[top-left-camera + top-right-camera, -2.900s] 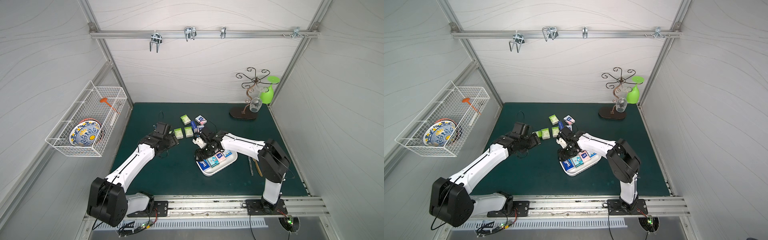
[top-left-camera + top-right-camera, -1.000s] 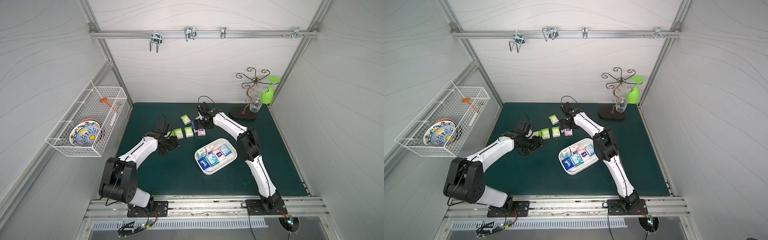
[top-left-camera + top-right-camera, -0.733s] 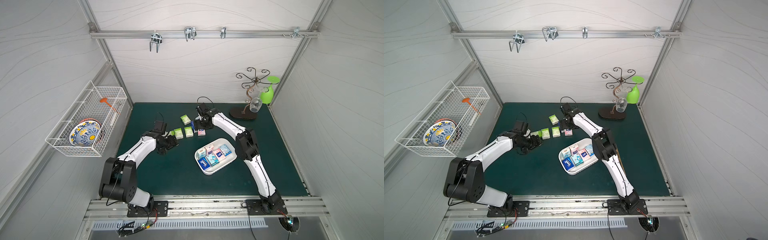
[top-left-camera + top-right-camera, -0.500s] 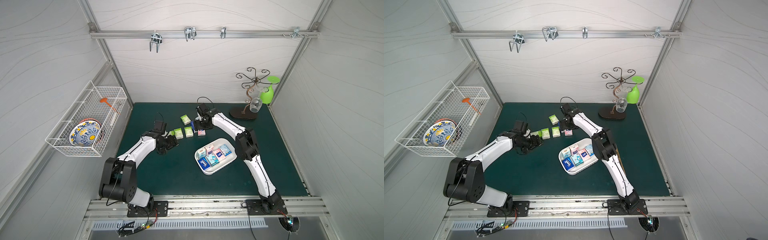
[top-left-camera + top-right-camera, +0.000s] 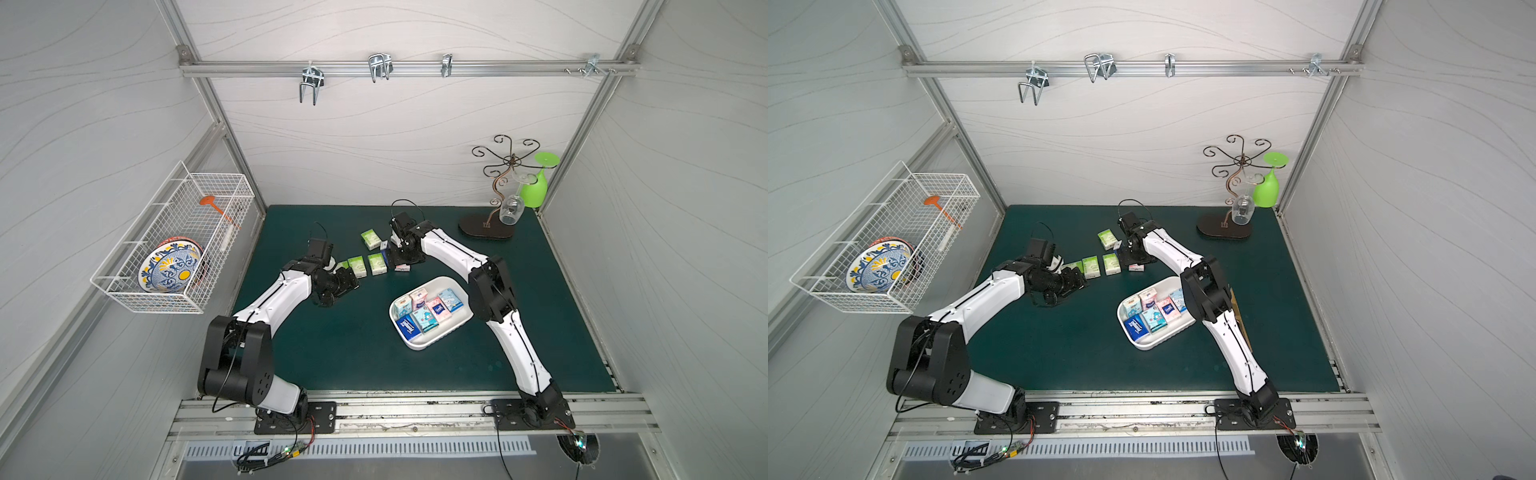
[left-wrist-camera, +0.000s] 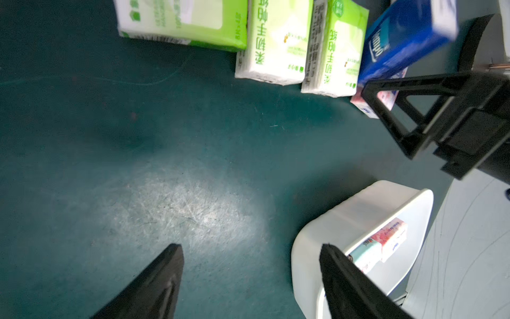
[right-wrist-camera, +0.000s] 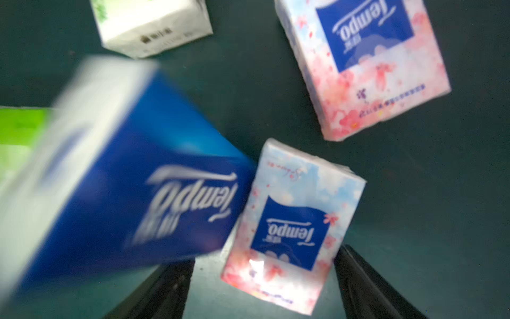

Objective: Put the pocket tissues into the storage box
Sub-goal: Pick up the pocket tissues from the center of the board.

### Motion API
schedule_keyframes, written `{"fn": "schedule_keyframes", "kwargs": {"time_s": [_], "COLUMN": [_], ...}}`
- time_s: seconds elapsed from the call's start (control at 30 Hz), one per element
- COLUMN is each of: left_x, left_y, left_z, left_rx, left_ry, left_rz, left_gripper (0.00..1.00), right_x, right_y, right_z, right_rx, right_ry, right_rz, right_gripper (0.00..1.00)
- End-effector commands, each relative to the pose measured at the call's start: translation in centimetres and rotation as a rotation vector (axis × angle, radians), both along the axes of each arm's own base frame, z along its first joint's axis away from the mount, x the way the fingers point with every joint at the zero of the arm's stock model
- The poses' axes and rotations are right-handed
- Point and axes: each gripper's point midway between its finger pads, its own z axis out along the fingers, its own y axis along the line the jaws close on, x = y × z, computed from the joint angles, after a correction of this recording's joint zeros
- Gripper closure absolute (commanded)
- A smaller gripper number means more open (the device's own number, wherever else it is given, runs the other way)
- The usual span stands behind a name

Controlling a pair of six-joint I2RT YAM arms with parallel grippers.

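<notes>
Storage box [image 5: 432, 337]: roughly six pocket tissues [image 5: 426, 318] in. About seven left on mat [image 5: 332, 353].
Left gripper [image 6: 249, 248]: wide open, empty.
Right gripper [image 7: 262, 256]: open, straddling pink packet [image 7: 292, 221], ungripped.

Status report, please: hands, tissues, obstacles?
Left hand open, empty. Right hand open at pink packet. Box part filled; green tissues on mat. Blue packet tilted alongside.

The white storage box [image 5: 420, 344] holds several pink, teal and blue pocket tissues [image 5: 430, 312] lying flat; green, blue and pink packets [image 5: 377, 263] lie loose beyond it.
</notes>
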Motion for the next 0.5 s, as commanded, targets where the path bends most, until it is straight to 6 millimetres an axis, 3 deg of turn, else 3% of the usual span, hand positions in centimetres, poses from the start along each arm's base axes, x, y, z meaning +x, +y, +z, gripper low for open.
{"fn": "schedule_keyframes", "kwargs": {"time_s": [0.0, 0.13, 0.27, 0.47], "left_x": [0.7, 0.4, 0.2, -0.1], "left_y": [-0.3, -0.2, -0.2, 0.1], "left_z": [2.0, 2.0, 1.9, 2.1], "left_rx": [-0.027, -0.023, -0.021, 0.001], "left_ry": [-0.038, -0.029, -0.023, -0.021], "left_rz": [-0.003, -0.006, -0.009, -0.013], "left_gripper": [0.18, 0.18, 0.18, 0.18], "right_x": [-1.8, -2.6, -1.6, 0.2], "right_y": [-1.6, -1.9, -2.6, -1.8], "right_z": [-2.1, -1.8, -2.0, -1.4], "right_rx": [-0.104, -0.113, -0.089, -0.025], "right_ry": [0.050, 0.025, 0.045, 0.031], "right_rz": [0.038, 0.051, -0.001, -0.030], "right_gripper": [0.16, 0.16, 0.16, 0.10]}}
